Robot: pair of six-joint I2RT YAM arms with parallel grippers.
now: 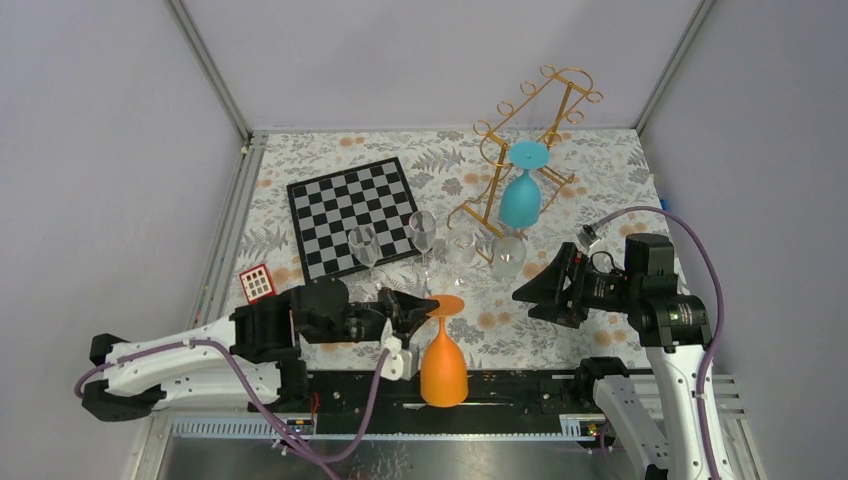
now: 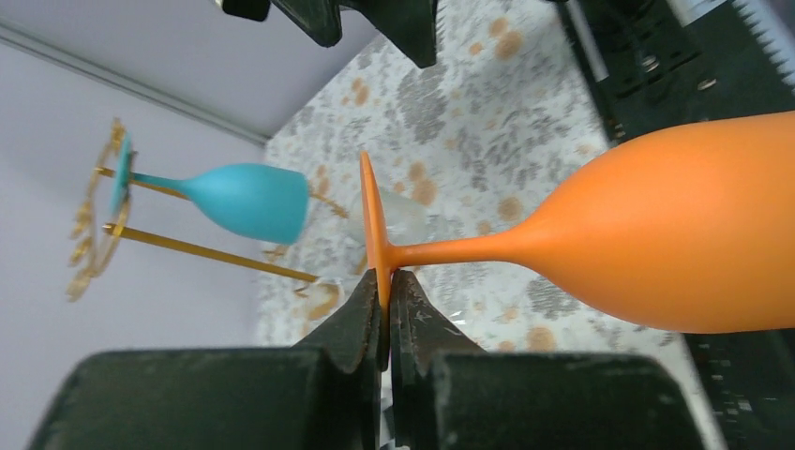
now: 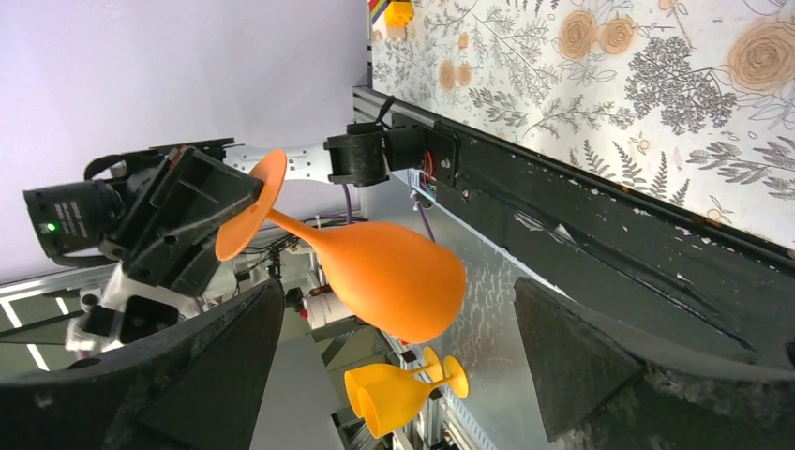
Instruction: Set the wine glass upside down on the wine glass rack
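An orange wine glass point(image 1: 444, 368) hangs upside down over the table's near edge, foot up and bowl down. My left gripper point(image 1: 425, 312) is shut on the rim of its foot; in the left wrist view the fingers point(image 2: 361, 314) pinch the thin orange disc point(image 2: 375, 220), with the bowl point(image 2: 675, 234) to the right. The gold wire wine glass rack point(image 1: 535, 125) stands at the back right, and a blue glass point(image 1: 521, 198) hangs upside down from it. My right gripper point(image 1: 530, 290) is open and empty, right of the orange glass point(image 3: 394, 272) and facing it.
Several clear wine glasses point(image 1: 423, 232) stand mid-table, between a black-and-white chessboard point(image 1: 350, 215) and the rack. A small red grid tile point(image 1: 258, 283) lies at the left. A black rail point(image 1: 520, 385) runs along the near edge. Two yellow glasses point(image 3: 403, 389) show beyond the table.
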